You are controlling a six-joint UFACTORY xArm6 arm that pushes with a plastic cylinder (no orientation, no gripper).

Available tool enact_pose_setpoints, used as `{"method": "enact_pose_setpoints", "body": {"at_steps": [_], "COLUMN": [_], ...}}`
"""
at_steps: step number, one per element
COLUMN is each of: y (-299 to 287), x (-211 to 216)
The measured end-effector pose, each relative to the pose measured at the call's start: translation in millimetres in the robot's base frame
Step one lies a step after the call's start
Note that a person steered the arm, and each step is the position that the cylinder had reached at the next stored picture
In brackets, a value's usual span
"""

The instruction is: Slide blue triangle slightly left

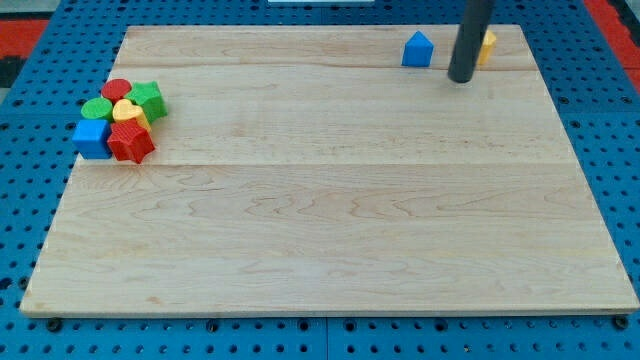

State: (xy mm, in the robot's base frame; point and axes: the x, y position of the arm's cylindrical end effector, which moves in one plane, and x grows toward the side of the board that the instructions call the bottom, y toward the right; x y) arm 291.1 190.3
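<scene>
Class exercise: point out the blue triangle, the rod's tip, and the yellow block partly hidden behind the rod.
blue triangle [418, 50]: camera view, middle of its front face.
my tip [461, 77]: camera view, the rod's very end, right of the blue triangle.
yellow block [487, 46]: camera view, its visible right part.

view: you get one camera | high, near side, tilted down | frames whole wooden board [330, 240]
</scene>
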Motion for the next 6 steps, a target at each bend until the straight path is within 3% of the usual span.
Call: {"method": "enact_pose_setpoints", "body": {"at_steps": [2,3,5,6], "y": [-51,-100,-106,-102], "x": [-54,-54,-5,-44]}}
